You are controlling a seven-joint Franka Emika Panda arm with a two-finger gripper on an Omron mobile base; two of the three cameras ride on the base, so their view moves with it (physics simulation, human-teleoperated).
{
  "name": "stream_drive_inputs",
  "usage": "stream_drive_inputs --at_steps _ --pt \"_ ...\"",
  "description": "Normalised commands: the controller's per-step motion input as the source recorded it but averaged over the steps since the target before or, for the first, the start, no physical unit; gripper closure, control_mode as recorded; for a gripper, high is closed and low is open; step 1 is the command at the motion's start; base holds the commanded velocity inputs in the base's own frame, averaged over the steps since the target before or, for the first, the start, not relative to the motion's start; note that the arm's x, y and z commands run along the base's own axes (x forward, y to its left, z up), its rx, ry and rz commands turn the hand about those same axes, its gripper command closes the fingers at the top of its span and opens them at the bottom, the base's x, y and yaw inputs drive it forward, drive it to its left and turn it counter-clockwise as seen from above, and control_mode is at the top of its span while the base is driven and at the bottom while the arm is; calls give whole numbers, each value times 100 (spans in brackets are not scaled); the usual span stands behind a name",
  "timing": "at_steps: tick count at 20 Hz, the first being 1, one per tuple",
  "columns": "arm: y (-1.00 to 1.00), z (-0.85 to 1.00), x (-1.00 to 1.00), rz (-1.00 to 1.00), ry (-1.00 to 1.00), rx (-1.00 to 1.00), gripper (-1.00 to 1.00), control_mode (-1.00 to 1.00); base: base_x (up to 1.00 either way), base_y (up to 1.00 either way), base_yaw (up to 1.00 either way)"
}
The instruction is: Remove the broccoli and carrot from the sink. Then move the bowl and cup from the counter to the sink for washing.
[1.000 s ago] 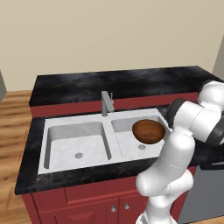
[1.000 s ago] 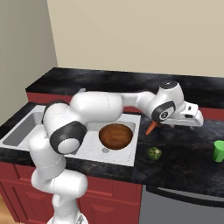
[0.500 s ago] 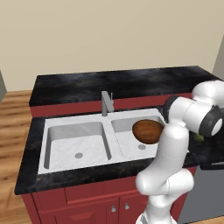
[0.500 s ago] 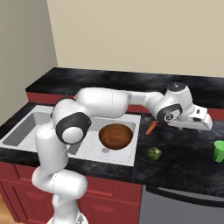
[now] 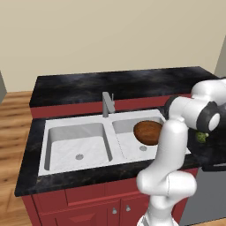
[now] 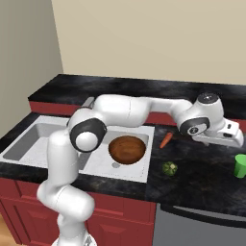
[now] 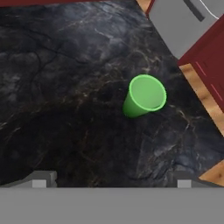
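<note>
We see pincer wide open, empty, above tabletop | cup upright | bowl in sink

Counted: one round reddish-brown wood-look bowl, one small bright green tapered cup, one slim orange-red carrot, one dark green broccoli floret. One white-grey sink with two basins, two round drains, one grey metal faucet.
</note>
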Motion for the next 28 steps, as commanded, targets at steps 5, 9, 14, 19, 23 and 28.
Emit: stream_drive_inputs --at_steps 5,9,14,19,23,28 --pt "-26 0 0 0 0 0 -100 -100 0 0 0" --pt "-23 -2 0 1 0 1 -100 -100 0 0 0" --pt "-16 -6 0 4 1 3 -100 -100 0 0 0" --pt "-9 -8 0 6 2 6 -100 -100 0 0 0" --pt "-5 -9 2 8 0 3 -100 -100 0 0 0" --pt "-3 -11 7 8 0 1 -100 -100 0 0 0"
